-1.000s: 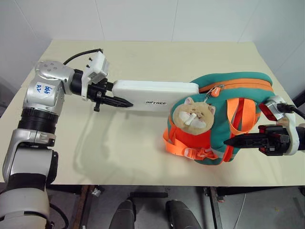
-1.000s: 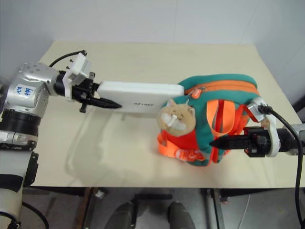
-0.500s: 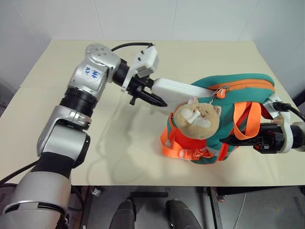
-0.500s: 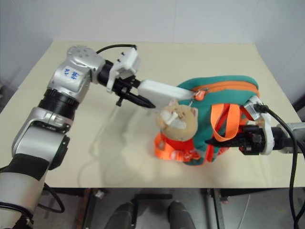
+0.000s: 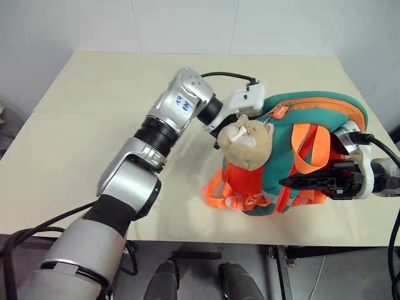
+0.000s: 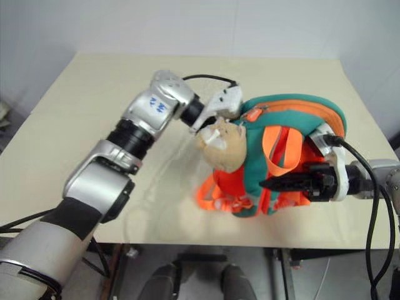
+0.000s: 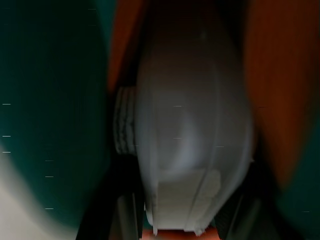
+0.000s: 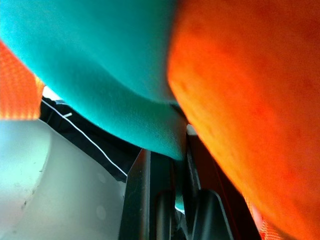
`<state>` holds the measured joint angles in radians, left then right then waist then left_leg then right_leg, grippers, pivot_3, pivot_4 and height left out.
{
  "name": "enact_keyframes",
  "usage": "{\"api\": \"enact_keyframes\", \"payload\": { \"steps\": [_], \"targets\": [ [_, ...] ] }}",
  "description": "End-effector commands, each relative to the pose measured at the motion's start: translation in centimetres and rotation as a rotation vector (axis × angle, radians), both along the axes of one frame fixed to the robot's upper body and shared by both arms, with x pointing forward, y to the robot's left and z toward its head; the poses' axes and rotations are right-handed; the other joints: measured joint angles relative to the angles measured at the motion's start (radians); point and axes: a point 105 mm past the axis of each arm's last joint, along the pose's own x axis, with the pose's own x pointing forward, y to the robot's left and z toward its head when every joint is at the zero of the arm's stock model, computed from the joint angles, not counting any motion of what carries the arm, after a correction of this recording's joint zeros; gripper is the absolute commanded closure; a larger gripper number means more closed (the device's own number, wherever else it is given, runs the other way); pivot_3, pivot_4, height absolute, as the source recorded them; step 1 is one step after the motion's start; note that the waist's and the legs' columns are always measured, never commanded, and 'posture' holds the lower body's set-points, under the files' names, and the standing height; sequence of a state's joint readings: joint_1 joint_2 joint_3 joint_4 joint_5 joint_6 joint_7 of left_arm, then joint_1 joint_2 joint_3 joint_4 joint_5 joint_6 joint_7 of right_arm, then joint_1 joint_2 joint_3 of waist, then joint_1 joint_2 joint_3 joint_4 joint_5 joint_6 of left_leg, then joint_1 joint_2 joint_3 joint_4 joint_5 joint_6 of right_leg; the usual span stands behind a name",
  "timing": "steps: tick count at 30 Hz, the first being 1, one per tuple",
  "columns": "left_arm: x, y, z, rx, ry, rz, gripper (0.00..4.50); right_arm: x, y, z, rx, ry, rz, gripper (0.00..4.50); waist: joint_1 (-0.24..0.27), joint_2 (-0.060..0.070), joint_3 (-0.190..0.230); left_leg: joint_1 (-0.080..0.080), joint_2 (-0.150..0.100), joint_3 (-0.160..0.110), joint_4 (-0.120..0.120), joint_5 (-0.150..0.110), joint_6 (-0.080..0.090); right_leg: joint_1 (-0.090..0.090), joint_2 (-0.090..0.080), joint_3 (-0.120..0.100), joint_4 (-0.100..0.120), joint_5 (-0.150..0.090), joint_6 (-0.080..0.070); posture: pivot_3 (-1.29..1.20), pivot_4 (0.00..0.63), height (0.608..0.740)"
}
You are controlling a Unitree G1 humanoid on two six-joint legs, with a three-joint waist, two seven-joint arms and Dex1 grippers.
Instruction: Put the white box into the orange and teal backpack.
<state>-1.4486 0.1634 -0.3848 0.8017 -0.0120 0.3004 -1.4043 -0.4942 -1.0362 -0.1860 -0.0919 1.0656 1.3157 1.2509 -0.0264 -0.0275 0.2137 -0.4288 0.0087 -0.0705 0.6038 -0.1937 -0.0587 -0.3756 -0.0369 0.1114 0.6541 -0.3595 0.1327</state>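
The orange and teal backpack (image 5: 315,112) lies on the table with its tan plush cat charm (image 5: 249,145) towards me. My left gripper (image 5: 220,129) reaches into the backpack's open top just behind the cat, its fingers mostly hidden. In the left wrist view the white box (image 7: 192,135) sits between those fingers, with teal and orange fabric on both sides. My right gripper (image 5: 289,182) is shut on the teal edge of the backpack (image 8: 150,75) from the right side.
The beige table (image 5: 87,94) stretches wide to the left and behind the backpack. Its front edge runs close below the backpack. Orange straps (image 5: 234,197) lie loose at the backpack's near end. A black cable (image 5: 382,149) trails from my right wrist.
My left arm has swung to the right and carried the white box into the backpack, so the head views have lost sight of it. The right gripper keeps its hold; the backpack shifted slightly.
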Motion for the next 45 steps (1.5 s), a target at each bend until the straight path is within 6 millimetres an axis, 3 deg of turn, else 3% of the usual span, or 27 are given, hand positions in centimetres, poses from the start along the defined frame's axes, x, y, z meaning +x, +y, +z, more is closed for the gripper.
{"api": "enact_keyframes", "payload": {
  "steps": [1, 8, 11, 13, 18, 20, 25, 34, 41, 45],
  "targets": [
    [-2.9, -3.9, 2.3, -0.129, -0.014, -0.152, 3.19, -0.1, 0.9, 0.3, -0.01, -0.038, 0.025, 4.49, -0.001, 0.0, 0.0, 0.0, 0.0, 0.0, 0.0, 0.0, 0.0, 0.0, 0.0, 0.0, 0.0, 0.0, 0.0, 0.0, 0.15, 0.74],
    [-1.6, 0.3, 4.1, -0.289, 0.005, -0.095, 1.08, 0.2, 1.0, 0.2, -0.002, -0.04, 0.014, 4.5, -0.012, 0.001, 0.001, -0.001, 0.001, 0.0, 0.002, 0.0, 0.0, -0.001, 0.0, 0.0, 0.002, 0.0, 0.0, 0.0, 0.15, 0.74],
    [-2.1, 2.8, 5.6, -0.402, -0.012, -0.153, 0.26, 0.4, 1.0, 0.2, 0.0, -0.042, 0.012, 4.5, -0.027, 0.001, 0.001, 0.001, 0.003, 0.0, 0.001, 0.0, 0.0, -0.001, 0.002, 0.001, 0.004, 0.0, 0.0, 0.0, 0.15, 0.74],
    [-2.2, 4.7, 5.9, -0.429, -0.025, -0.169, 0.26, 0.5, 1.0, 0.2, 0.0, -0.044, 0.011, 4.5, -0.029, 0.001, 0.001, 0.001, 0.004, 0.0, 0.001, 0.0, 0.0, -0.001, 0.003, 0.001, 0.005, 0.0, 0.0, 0.0, 0.15, 0.74],
    [0.3, 9.8, 4.8, -0.37, -0.099, 0.023, 0.26, 0.8, 1.0, 0.0, 0.0, -0.039, 0.006, 4.5, -0.028, 0.001, 0.001, 0.001, 0.003, 0.0, 0.004, 0.0, -0.001, -0.001, 0.003, 0.001, 0.005, 0.0, 0.0, 0.0, 0.15, 0.74],
    [0.0, 10.5, 5.1, -0.381, -0.101, 0.019, 0.26, 0.9, 1.0, 0.0, -0.001, -0.038, 0.006, 4.5, -0.029, 0.001, 0.001, 0.001, 0.003, 0.0, 0.004, 0.0, -0.001, -0.001, 0.003, 0.002, 0.005, 0.0, 0.0, 0.0, 0.15, 0.74],
    [-2.1, 10.1, 6.1, -0.474, -0.045, -0.06, 0.26, 1.1, 1.2, -0.1, -0.002, -0.039, 0.007, 4.5, -0.015, 0.001, 0.001, 0.0, 0.003, -0.001, 0.006, 0.0, -0.001, 0.0, 0.003, 0.001, 0.006, 0.0, 0.0, 0.0, 0.15, 0.74],
    [-5.9, 8.3, 5.5, -0.535, 0.043, -0.177, 0.26, 1.0, 1.2, -0.2, -0.005, -0.036, 0.001, 4.5, -0.014, 0.002, 0.001, 0.001, 0.005, -0.001, 0.008, -0.001, -0.001, 0.0, 0.005, 0.001, 0.008, 0.001, -0.001, 0.0, 0.15, 0.74],
    [-6.8, 7.6, 5.8, -0.552, 0.054, -0.203, 0.26, 1.0, 1.1, -0.2, -0.002, -0.035, -0.006, 4.5, -0.014, 0.001, 0.001, 0.002, 0.005, 0.0, 0.008, -0.001, -0.001, 0.001, 0.005, 0.001, 0.008, 0.001, -0.001, 0.0, 0.15, 0.74],
    [-6.5, 8.4, 6.7, -0.552, 0.009, -0.185, 0.26, 0.9, 1.1, -0.2, 0.001, -0.037, -0.008, 4.5, -0.015, 0.002, 0.001, 0.002, 0.005, 0.0, 0.008, -0.001, -0.001, 0.001, 0.005, 0.001, 0.007, 0.001, -0.001, 0.0, 0.15, 0.74]
  ]
}}
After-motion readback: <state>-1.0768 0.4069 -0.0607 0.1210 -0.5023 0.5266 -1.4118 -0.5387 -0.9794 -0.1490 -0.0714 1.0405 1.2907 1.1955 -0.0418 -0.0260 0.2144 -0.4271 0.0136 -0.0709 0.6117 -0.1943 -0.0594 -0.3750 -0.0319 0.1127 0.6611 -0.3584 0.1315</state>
